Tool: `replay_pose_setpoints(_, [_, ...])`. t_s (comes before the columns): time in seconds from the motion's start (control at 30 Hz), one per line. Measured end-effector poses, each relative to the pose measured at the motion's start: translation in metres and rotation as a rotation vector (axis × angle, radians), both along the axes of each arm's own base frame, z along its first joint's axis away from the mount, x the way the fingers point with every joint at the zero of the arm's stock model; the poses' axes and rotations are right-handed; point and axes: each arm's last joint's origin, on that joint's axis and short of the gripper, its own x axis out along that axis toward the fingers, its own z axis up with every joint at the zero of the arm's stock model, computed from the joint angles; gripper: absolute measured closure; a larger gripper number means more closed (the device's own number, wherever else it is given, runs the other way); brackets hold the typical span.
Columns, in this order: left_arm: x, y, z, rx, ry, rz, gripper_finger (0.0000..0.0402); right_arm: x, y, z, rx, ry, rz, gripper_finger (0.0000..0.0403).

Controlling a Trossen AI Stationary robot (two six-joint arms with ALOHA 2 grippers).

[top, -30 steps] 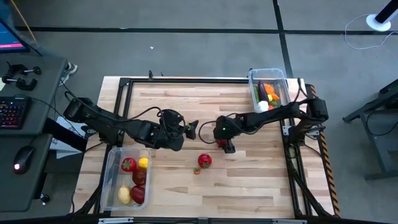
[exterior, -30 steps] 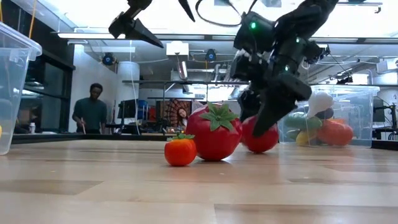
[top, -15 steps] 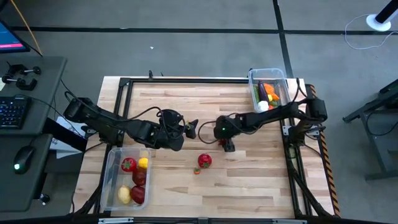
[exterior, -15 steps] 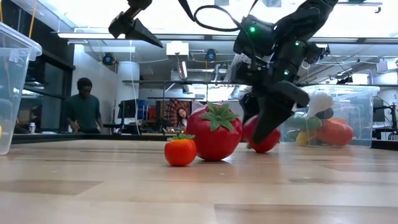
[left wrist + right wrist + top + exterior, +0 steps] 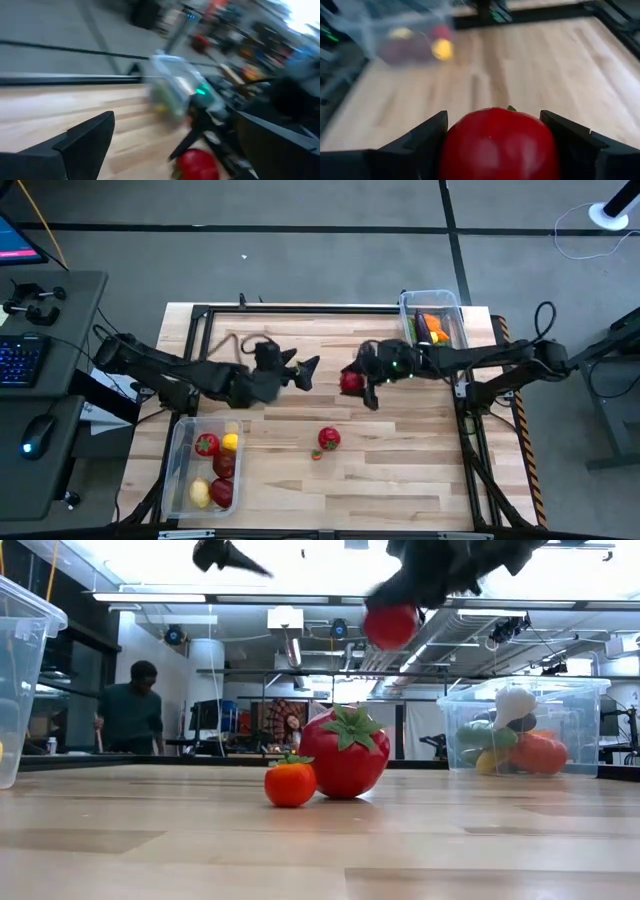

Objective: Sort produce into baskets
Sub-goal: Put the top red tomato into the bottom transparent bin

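My right gripper (image 5: 357, 383) is shut on a red apple (image 5: 391, 626), high above the table's middle. My left gripper (image 5: 303, 370) hangs open and empty just left of it; its wrist view shows the apple (image 5: 197, 163) ahead between its spread fingers. A large red strawberry (image 5: 328, 438) and a small red-orange fruit (image 5: 290, 784) rest on the wood near the middle. One clear basket (image 5: 180, 480) at the near left holds red and yellow fruit. The other basket (image 5: 440, 300) at the far right holds vegetables. My right gripper pinches the red apple by two opposite sides (image 5: 451, 146), one dark finger (image 5: 422, 140) on each. The fingers come from the table's right side, slanting a little downward. The apple is lifted clear of the table.
Black frame rails (image 5: 300, 308) run along the table's edges. Bare wood lies in front of the strawberry toward the near edge. A person (image 5: 130, 710) stands in the room beyond the table. A desk with keyboard and mouse (image 5: 35, 435) stands left of the table.
My right gripper, its fingers around the red apple on the table, has risen sharply and carried the apple up clear of the wood. My left gripper has risen a little, still open. The strawberry and the small fruit have stayed where they were.
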Motion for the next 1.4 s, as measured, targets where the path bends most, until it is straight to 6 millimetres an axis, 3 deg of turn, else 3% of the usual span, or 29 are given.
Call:
replay_pose_setpoints(0.2, [-0.032, -0.001, 0.04, 0.041, -0.038, -0.245, 0.0009, 0.022, 0.05, -0.006, 0.109, -0.117, 0.03, 0.0125])
replay_pose_setpoints(0.37, [-0.068, -0.005, 0.05, 0.059, 0.036, -0.307, 0.0009, 0.049, 0.094, -0.017, 0.201, -0.172, -0.009, 0.0125])
replay_pose_setpoints(0.57, [-0.091, -0.006, 0.052, 0.175, 0.134, -0.224, 0.0009, 0.109, 0.142, -0.014, 0.217, -0.221, -0.019, 0.0126])
replay_pose_setpoints(0.77, [-0.089, -0.021, 0.058, 0.211, 0.104, -0.408, 0.0009, 0.175, 0.176, -0.006, 0.243, -0.291, -0.028, 0.0126])
replay_pose_setpoints(1.03, [-0.094, -0.039, 0.08, 0.252, -0.079, -0.581, 0.0009, 0.238, 0.2, -0.009, 0.207, -0.337, -0.018, 0.0119])
replay_pose_setpoints(1.2, [-0.096, -0.045, 0.084, 0.248, -0.125, -0.626, 0.0009, 0.267, 0.199, -0.017, 0.186, -0.404, -0.021, 0.0121])
replay_pose_setpoints(1.4, [-0.098, -0.047, 0.084, 0.223, -0.143, -0.618, 0.0009, 0.275, 0.19, -0.047, 0.149, -0.507, -0.027, 0.0111])
